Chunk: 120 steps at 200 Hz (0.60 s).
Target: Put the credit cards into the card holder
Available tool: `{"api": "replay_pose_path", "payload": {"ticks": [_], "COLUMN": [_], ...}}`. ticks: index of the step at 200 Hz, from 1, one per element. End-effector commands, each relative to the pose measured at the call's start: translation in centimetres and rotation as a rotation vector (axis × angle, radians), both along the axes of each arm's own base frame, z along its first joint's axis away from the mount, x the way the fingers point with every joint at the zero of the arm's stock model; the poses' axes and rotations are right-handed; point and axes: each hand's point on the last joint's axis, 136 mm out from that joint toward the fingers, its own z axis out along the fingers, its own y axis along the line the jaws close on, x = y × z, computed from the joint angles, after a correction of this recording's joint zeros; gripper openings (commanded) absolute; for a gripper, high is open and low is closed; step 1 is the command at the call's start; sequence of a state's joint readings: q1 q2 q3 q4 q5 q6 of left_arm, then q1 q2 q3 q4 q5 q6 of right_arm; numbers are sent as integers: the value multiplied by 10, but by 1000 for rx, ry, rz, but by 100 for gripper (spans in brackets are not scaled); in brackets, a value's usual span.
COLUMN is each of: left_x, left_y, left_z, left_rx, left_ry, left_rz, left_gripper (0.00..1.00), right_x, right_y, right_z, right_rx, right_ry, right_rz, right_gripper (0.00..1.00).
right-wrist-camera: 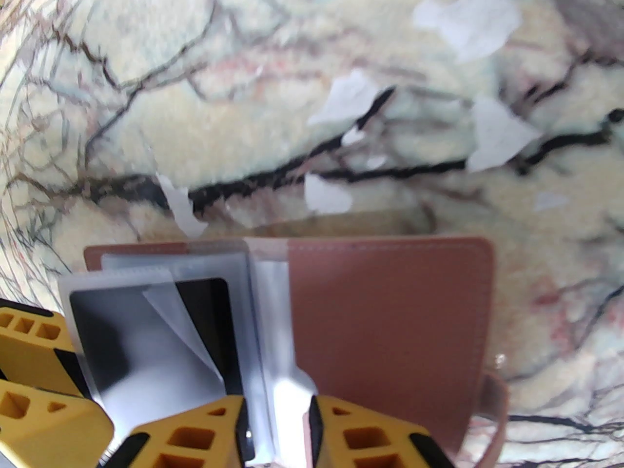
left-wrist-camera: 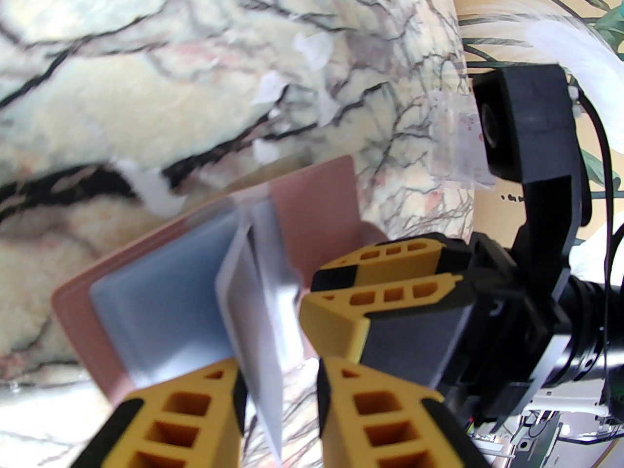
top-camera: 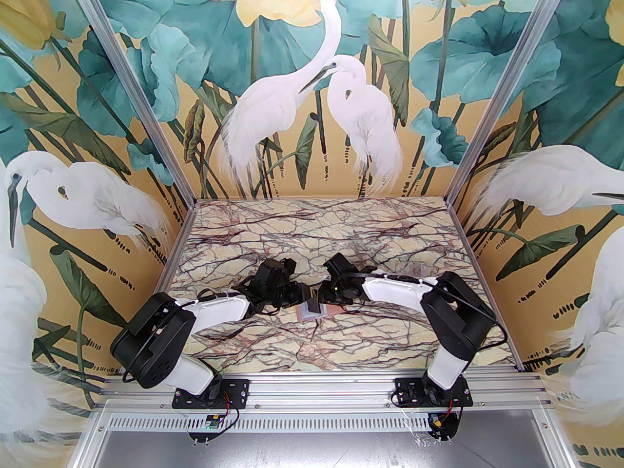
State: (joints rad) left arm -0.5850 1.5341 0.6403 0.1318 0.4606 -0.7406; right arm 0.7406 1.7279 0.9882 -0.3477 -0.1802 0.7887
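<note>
the pink card holder (right-wrist-camera: 390, 320) lies open near the middle of the table (top-camera: 341, 232), its clear inner sleeves standing up. the right arm (top-camera: 399, 285) has its jaws partly open astride the sleeve fold at the spine, gripping nothing. the left arm (top-camera: 219, 307) has its jaws partly open too, with one upright sleeve loose between them. see-through cards (left-wrist-camera: 458, 139) lie farther right, well apart.

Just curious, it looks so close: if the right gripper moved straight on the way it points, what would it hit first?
Probably the card holder: its pale inner sleeve lies between the fingertips of the right gripper. Depth is unclear.
</note>
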Motion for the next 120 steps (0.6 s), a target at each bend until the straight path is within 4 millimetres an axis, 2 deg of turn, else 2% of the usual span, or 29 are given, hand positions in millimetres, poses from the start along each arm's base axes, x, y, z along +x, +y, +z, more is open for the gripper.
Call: {"api": "replay_pose_path", "payload": {"ticks": [1,75,120], "left_x": [2,9,8], "left_y": [-12,-28,-44], "left_z": [2,6,10], "left_rx": [-18,-20,-13], "left_ry": [-4,-12,-21], "left_rz": [-36,-72,-110], "left_gripper": [32,32,34], "right_x": [2,14,19], "right_y": [-15,-46,-55], "right_z": [3,1,3], "right_rx": [-37,-55,-36], "right_ry": [-13,-23,-26], "right_rz": [-27,-102,-127], "right_gripper": [33,34,34]}}
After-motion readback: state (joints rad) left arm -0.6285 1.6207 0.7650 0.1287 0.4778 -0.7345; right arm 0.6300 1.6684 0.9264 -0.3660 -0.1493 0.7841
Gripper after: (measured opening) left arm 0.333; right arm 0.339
